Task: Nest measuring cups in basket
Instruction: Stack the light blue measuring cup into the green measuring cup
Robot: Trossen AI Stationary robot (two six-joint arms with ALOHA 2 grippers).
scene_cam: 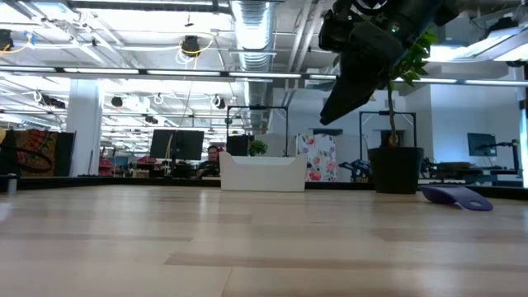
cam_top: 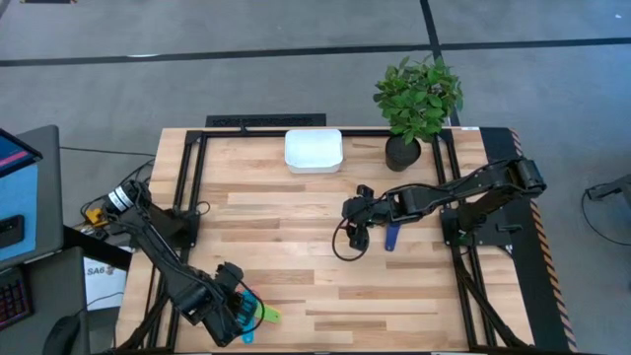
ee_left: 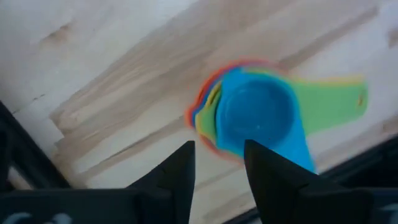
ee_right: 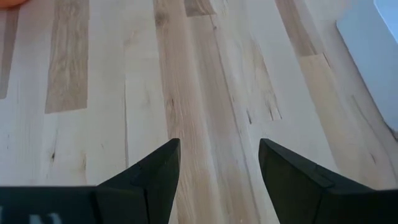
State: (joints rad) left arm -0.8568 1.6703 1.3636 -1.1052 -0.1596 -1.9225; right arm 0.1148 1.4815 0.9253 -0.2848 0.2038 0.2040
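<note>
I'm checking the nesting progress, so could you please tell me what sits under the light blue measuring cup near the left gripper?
Under the light blue cup, edges of a green cup, a yellow cup, a dark blue cup and a red cup show, stacked on the table. Their bowls are covered.

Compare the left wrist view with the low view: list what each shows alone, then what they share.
Only the left wrist view shows the stack of measuring cups, a light blue cup on top with a green handle sticking out and yellow, dark blue and red rims beneath, lying on the wood just past the left gripper, whose fingers stand apart.

Only the low view shows the white basket, the black plant pot, a dark blue cup lying alone, the right arm overhead and the room behind.

Both share only the wooden table.
</note>
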